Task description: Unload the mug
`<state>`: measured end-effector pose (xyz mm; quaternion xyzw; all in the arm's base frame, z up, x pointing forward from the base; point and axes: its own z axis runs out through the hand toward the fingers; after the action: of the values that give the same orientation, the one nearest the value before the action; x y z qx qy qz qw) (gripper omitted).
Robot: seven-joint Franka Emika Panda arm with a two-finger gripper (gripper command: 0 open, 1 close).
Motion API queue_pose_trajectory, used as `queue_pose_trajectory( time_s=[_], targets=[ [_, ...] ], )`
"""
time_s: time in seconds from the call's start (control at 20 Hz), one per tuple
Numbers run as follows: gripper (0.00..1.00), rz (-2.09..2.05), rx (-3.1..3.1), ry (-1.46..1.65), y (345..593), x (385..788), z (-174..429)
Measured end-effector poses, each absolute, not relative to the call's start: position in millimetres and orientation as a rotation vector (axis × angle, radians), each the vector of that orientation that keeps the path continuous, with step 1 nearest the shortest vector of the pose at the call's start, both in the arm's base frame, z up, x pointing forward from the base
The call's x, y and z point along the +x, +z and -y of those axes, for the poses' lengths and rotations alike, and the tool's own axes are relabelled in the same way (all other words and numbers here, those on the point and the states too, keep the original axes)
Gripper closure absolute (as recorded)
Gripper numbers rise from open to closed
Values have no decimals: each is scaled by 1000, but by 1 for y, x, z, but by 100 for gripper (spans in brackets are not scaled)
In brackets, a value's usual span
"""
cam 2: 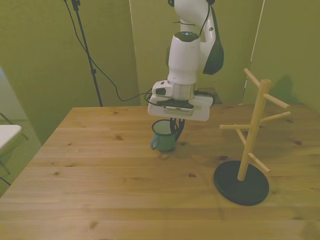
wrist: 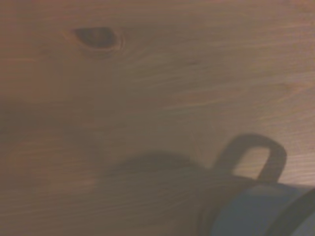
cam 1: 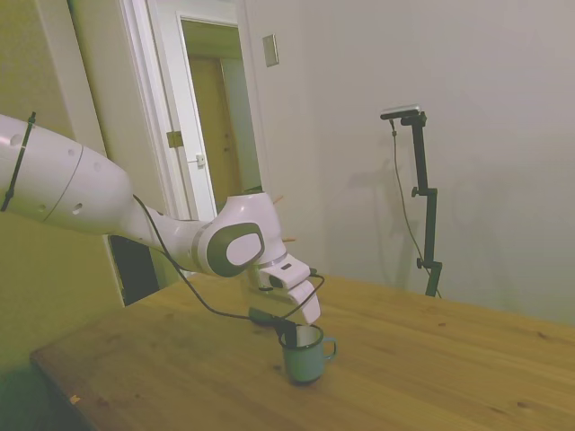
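The teal-green mug (cam 1: 305,358) (cam 2: 163,136) stands upright on the wooden table (cam 2: 100,170), near its middle, with its loop handle turned toward the front view's left. My gripper (cam 1: 289,333) (cam 2: 175,128) comes down from above onto the mug's rim. Its dark fingers sit close together across the rim wall, shut on it. In the wrist view the mug's rim (wrist: 256,211) and its handle's shadow show blurred against the tabletop.
A wooden peg stand (cam 2: 252,125) on a round black base (cam 2: 241,183) stands at the front view's right, with no mug on its pegs. A white object's edge (cam 2: 7,135) pokes in at the front view's left. Behind the arm is a doorway (cam 1: 220,126).
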<state>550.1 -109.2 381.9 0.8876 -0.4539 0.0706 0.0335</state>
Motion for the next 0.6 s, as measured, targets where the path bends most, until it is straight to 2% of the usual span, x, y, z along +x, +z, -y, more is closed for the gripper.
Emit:
queue_pose_trajectory(
  time_s=[0.55, 0.6],
  targets=[
    [100, 1405, 2724, 254, 368, 550, 107],
    [0, 1405, 2724, 254, 368, 550, 107]
  ],
)
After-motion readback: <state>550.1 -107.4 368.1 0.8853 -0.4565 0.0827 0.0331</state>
